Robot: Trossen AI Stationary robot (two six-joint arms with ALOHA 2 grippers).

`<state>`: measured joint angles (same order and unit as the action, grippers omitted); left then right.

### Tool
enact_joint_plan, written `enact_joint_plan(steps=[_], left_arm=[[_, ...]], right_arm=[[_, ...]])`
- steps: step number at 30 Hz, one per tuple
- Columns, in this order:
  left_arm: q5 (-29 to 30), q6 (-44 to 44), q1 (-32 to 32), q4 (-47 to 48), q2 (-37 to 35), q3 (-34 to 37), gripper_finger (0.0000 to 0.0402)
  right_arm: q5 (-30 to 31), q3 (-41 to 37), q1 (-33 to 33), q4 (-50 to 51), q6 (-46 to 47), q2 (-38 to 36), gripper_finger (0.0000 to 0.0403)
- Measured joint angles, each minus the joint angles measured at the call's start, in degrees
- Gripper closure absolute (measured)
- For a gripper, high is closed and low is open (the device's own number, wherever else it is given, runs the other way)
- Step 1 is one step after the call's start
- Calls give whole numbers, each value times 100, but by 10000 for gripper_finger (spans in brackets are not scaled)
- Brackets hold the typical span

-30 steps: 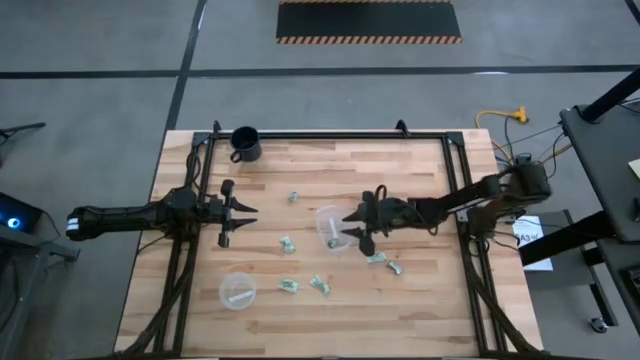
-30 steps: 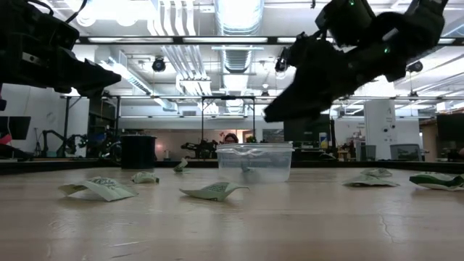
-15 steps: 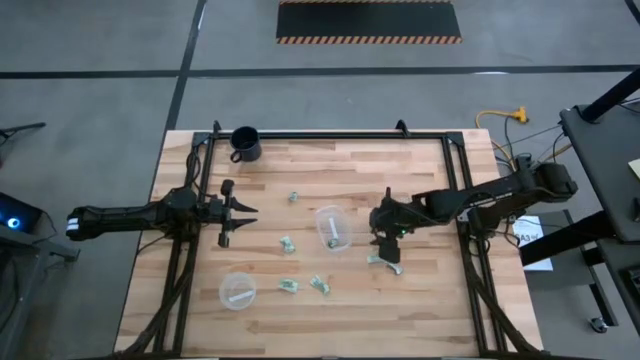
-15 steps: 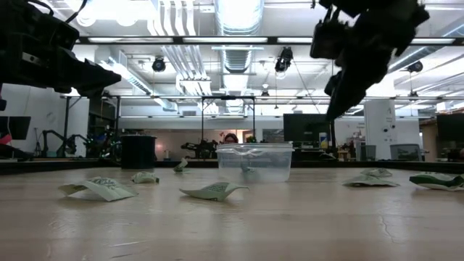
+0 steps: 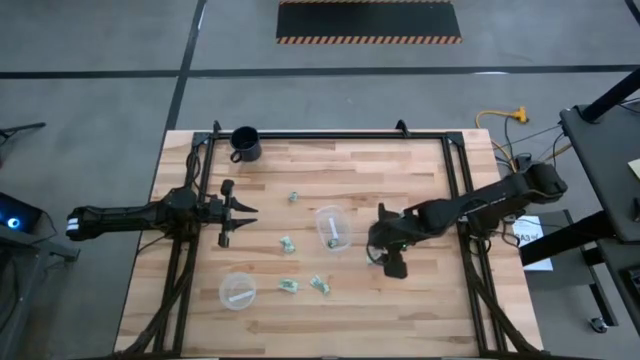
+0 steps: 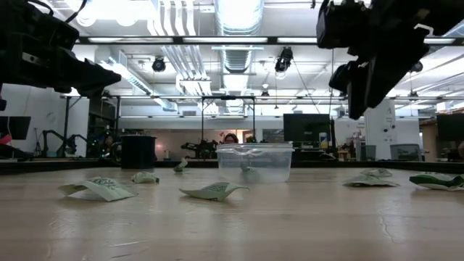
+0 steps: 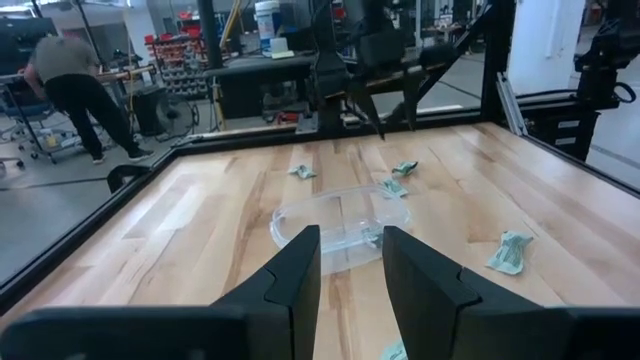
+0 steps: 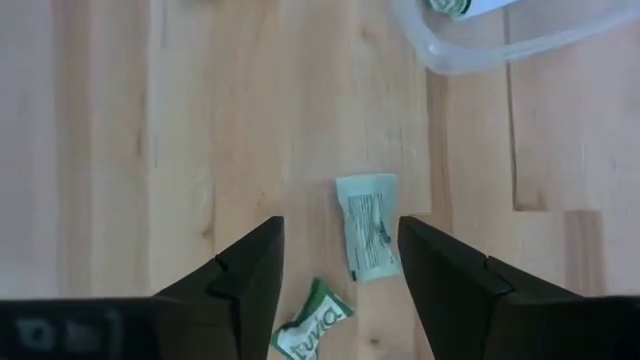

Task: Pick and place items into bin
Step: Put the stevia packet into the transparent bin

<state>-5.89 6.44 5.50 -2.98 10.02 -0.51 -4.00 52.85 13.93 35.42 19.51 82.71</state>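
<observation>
The clear cup (image 5: 331, 227) stands mid-table with at least one wrapped piece inside (image 8: 445, 5). Pale-green and white pieces lie flat around it (image 5: 293, 197) (image 5: 287, 243) (image 5: 288, 286) (image 5: 320, 285). My right gripper (image 5: 386, 256) hovers just right of the cup, pointing down and open. In the right wrist view a white piece (image 8: 367, 238) and a green one (image 8: 313, 328) lie on the wood between its fingers (image 8: 340, 270), untouched. My left gripper (image 5: 243, 217) waits open, raised, left of the cup, which shows ahead of it (image 7: 335, 225).
A black mug (image 5: 245, 143) stands at the far left corner. A flat clear dish (image 5: 237, 291) with a white strip lies near the near-left side. A black frame (image 5: 330, 135) rims the table. Bare wood shows along the table's far side and near edge.
My right gripper has drawn back from above the cup toward the table's right and near side. It has tipped from lying nearly level to pointing straight down, now over the two pieces right of the cup. The left arm and the pieces have kept still.
</observation>
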Motion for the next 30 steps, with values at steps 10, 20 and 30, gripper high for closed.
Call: enact_joint_plan(steps=[10,20,30], left_arm=[[0,0,0,3,-3,0,308],[0,-2,0,0,-2,0,308],[0,-1,0,-1,4,-1,308]], right_arm=[[-43,514,9,448,-301,1017,187],[-80,778,7,634,-367,1398,150],[-88,414,-6,497,-415,1917,158]])
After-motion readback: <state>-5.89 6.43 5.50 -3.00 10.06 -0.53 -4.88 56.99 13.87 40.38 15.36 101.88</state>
